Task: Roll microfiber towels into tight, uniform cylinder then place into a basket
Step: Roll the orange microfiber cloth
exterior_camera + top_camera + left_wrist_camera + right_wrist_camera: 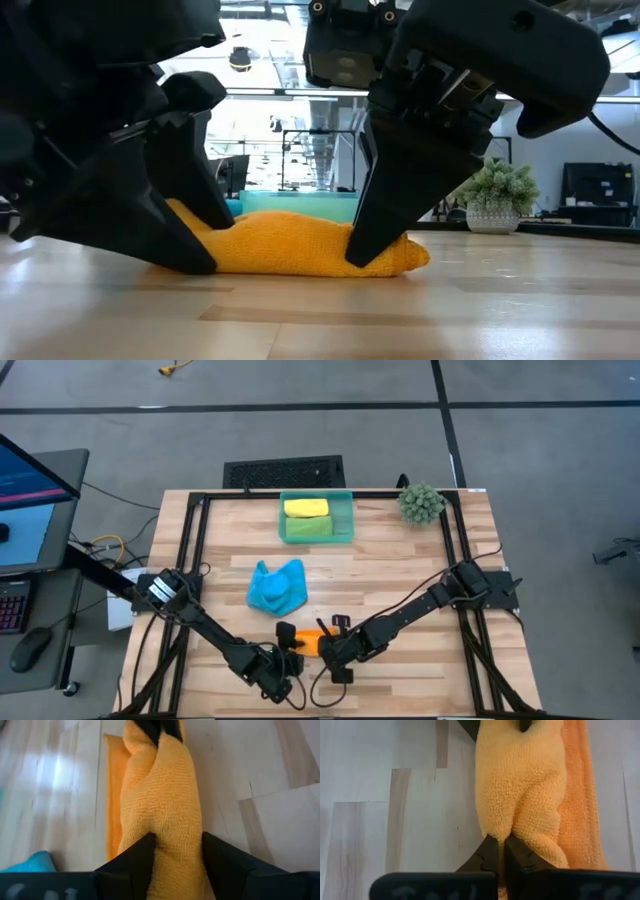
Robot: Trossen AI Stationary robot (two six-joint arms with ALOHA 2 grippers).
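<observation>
The orange towel (311,641) lies as a loose roll on the table near its front edge, with a flat strip (112,795) beside the roll. My left gripper (177,842) is part open around the roll's left end. My right gripper (501,842) is shut on its right end. The sky blue towel (275,588) lies crumpled at mid-table. The teal basket (347,500) at the far middle holds the yellow towel (306,507) and the green towel (308,528). My left gripper has the roll's left end (175,827) between its two fingers (145,852), one on each side of the roll. The fingers slant down from the left (185,245). The roll lies on the table. My right gripper pinches a small fold of cloth at the roll's right end (507,827) between its nearly closed fingers (490,852). The fingers slant down from the right (385,230). The roll rests on the table, its right tip (415,255) sticking out past the fingers.
A spiky green plant ball (421,503) in a pot stands at the far right corner. A black frame (190,530) runs along the table's edges. Bare wood (400,570) lies between the blue towel and the right arm.
</observation>
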